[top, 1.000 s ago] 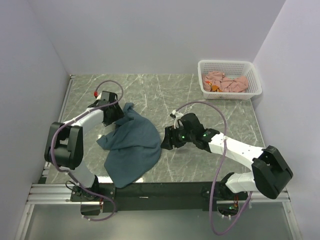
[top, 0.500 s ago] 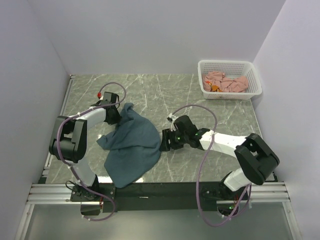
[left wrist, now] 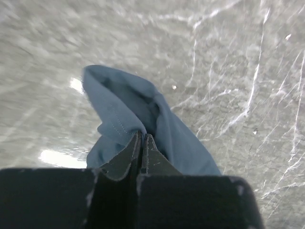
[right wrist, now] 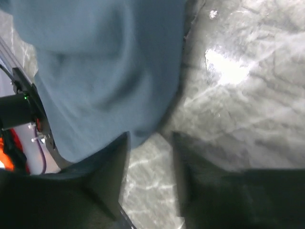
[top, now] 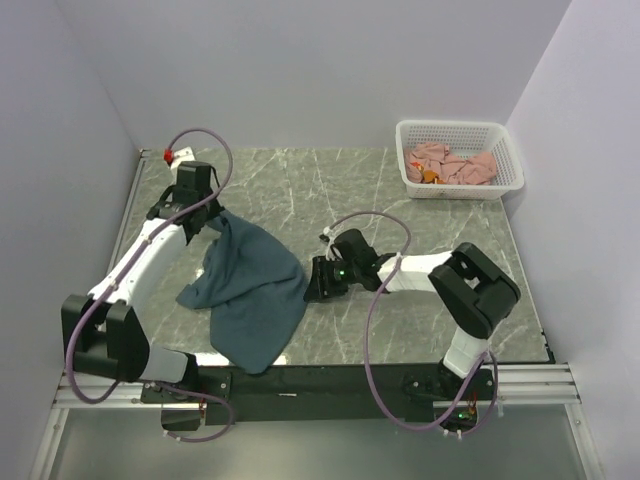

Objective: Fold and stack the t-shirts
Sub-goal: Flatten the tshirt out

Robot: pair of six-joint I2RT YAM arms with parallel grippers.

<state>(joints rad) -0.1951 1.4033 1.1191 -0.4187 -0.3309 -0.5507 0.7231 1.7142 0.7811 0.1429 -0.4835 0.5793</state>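
Left claw is clamped on a corner of the blue t-shirt, which sprawls across the marble surface. Right claw sits spread at its right edge, gripping nothing, and the pink t-shirts are in the basket.

Left gripper has clamped the blue t-shirt; right gripper slid closer.

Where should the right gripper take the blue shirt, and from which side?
Probably at the right edge of the blue shirt, coming in low from the right along the table. That edge lies on the table just in front of the open right gripper, and the left gripper pinches the shirt's far corner, so the cloth can be spread between them.
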